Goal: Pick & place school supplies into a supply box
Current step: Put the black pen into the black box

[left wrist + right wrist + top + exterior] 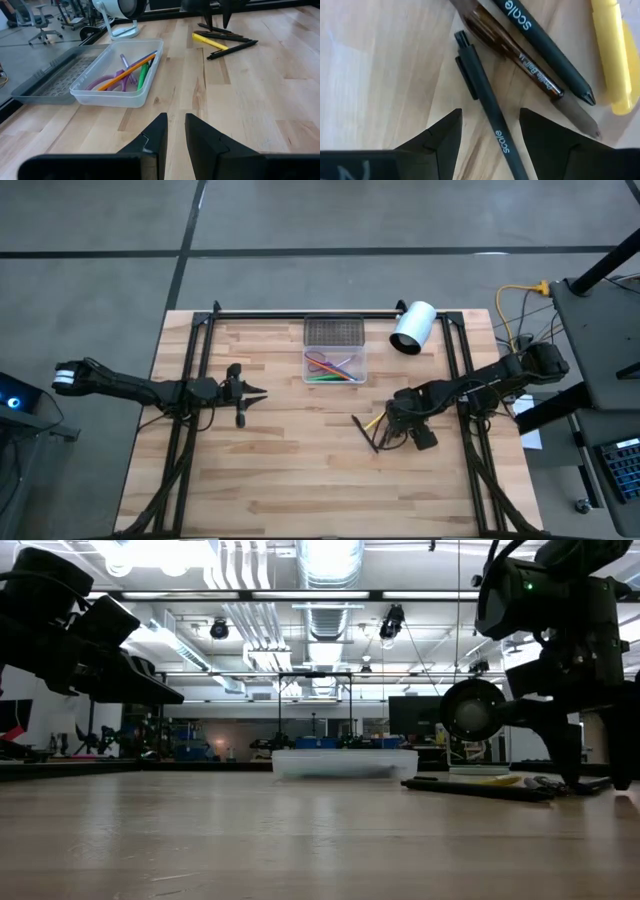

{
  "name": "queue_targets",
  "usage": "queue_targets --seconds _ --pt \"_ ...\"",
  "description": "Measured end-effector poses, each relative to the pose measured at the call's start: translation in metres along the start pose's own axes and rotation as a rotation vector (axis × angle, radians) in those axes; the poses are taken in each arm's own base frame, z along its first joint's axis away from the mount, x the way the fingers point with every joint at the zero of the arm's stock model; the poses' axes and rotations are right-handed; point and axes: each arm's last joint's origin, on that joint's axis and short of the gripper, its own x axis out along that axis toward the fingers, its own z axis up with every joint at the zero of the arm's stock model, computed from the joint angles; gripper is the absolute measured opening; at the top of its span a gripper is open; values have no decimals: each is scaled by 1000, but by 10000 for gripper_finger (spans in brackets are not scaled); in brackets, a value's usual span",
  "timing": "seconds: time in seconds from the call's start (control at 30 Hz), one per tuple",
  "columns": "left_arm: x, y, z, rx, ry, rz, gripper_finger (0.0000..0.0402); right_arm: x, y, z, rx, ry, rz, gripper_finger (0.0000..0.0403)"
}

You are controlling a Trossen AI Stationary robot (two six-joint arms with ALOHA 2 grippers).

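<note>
The supply box (335, 365), clear plastic, stands at the table's far middle, its dark mesh part (334, 332) on the far side. In it lie purple-handled scissors (102, 81), an orange stick (125, 72) and a green pen (143, 75). Right of the middle, on the wood, lie two black pens (487, 102) (545, 42), a brown pen (517, 52) and a yellow marker (612, 55). My right gripper (490, 125) points down over them, open, one finger on either side of a black pen. My left gripper (175, 132) waits level at the left, slightly open, with nothing between its fingers.
A white cylinder with a dark opening (413, 327) lies just right of the box at the far edge. Dark frame rails (190, 380) (462, 380) run along both sides of the table. Bare wood (300, 470) stretches across the near half.
</note>
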Motion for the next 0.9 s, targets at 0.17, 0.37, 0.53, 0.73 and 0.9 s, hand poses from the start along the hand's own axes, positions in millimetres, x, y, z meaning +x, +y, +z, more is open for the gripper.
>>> queue_targets --seconds 0.17,0.37,0.53,0.73,0.9 --pt "0 0 0 0 -1 0 52 2 0 1 3 -2 0 192" --pt "0 0 0 0 -1 0 52 2 -1 1 0 -6 -11 192" --pt "0 0 0 0 -1 0 52 2 -1 2 19 -9 -12 192" --pt "0 0 0 0 -1 0 52 2 -1 2 24 -11 -14 192" --pt "0 0 0 0 -1 0 52 4 -1 0 -5 -10 -31 191"
